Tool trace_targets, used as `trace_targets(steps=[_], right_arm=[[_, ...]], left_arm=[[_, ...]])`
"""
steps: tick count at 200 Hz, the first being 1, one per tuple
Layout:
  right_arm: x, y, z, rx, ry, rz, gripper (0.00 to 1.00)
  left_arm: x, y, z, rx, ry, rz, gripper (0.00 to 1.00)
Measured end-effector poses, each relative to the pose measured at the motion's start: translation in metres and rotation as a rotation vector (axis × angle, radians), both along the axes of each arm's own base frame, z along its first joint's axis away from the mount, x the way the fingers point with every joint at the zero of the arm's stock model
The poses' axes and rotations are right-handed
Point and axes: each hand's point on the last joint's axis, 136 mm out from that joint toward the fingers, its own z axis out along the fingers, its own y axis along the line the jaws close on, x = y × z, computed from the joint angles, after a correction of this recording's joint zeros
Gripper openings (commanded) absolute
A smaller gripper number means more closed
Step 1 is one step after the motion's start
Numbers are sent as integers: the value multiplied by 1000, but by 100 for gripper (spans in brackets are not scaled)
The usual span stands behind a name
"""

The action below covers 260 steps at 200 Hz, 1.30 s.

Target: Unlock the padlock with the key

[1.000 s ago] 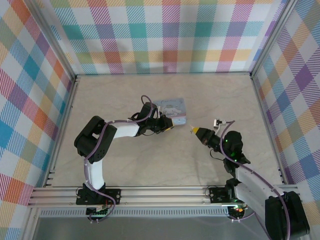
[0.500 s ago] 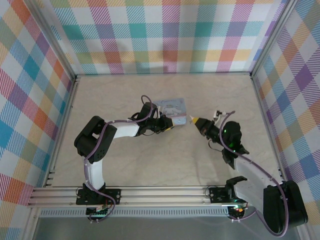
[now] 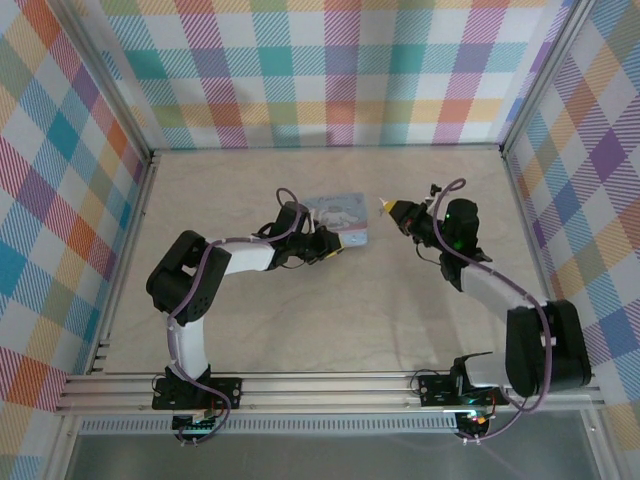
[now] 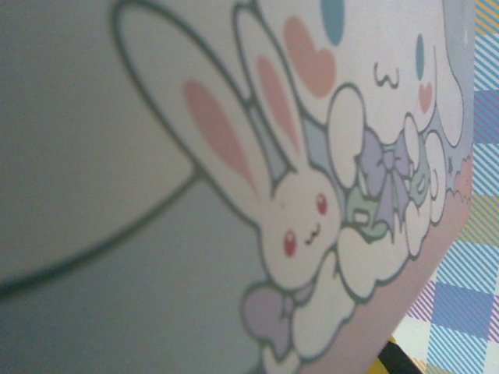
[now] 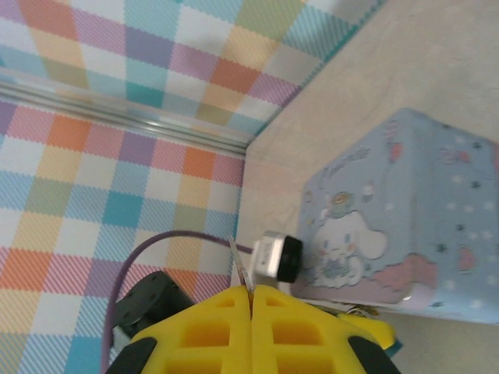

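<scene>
The light-blue cartoon tin (image 3: 340,212) lies mid-table. My left gripper (image 3: 338,248) sits at its near edge, jaws shut on something small there. In the right wrist view a small metallic glint, the padlock (image 5: 357,309), shows just above that gripper's yellow finger (image 5: 368,321); most of it is hidden. The left wrist view is pressed close to the tin's bunny lid (image 4: 234,195). My right gripper (image 3: 386,207) hovers off the tin's right side, shut on the key (image 5: 242,269). The key's thin blade sticks up between the yellow fingers (image 5: 218,327) toward the tin (image 5: 405,226).
Plaid walls (image 3: 330,70) close in the back and both sides, with the back-left corner (image 5: 242,148) beyond the tin. The left arm's silver wrist camera (image 5: 277,255) and its purple cable (image 5: 156,245) lie on the tin's far side from the key tip. Bare tabletop (image 3: 350,320) stretches toward the arm bases.
The right gripper has carried the key away from the arm bases toward the back, up along the tin's right side. The left gripper and tin shifted slightly toward the back.
</scene>
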Motion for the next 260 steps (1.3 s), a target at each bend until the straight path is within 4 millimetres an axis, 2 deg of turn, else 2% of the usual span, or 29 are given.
trace_targets(steps=[20, 43, 87, 102, 147, 199, 260], right_arm=[[4, -3, -15, 8, 30, -5, 0], [-3, -3, -30, 24, 44, 1, 0], [-24, -1, -87, 61, 157, 13, 0], [-35, 4, -99, 70, 180, 27, 0], [-56, 34, -104, 103, 152, 112, 0], [-65, 60, -118, 121, 163, 160, 0], [-59, 70, -116, 121, 131, 160, 0]], left_arm=[[2, -1, 2, -2, -6, 1, 10], [4, -1, 5, -5, -13, 2, 10], [6, -2, 8, -14, -23, 4, 10], [8, -3, 10, -20, -31, 5, 10], [10, -5, 15, -33, -37, 11, 10], [12, -6, 18, -45, -44, 13, 10], [16, -9, 27, -88, -55, 20, 10]])
